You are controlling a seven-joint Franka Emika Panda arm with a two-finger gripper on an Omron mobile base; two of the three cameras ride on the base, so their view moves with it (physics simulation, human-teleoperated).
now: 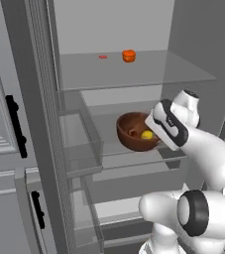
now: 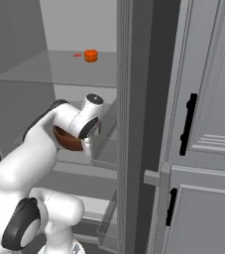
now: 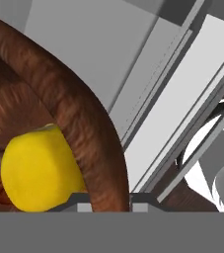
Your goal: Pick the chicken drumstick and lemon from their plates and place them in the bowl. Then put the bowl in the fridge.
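You've got the gripper [image 3: 105, 200] clamped shut on the bowl [image 1: 132, 130] rim, bowl inside the open fridge [image 1: 134, 99] over its middle glass shelf, lemon [image 1: 146, 134] and drumstick [image 1: 133, 132] inside it, small orange item [image 1: 129, 55] on the shelf above.

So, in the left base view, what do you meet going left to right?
Dark door handle → clear door bin → wooden bowl → lemon → the arm's white hand.
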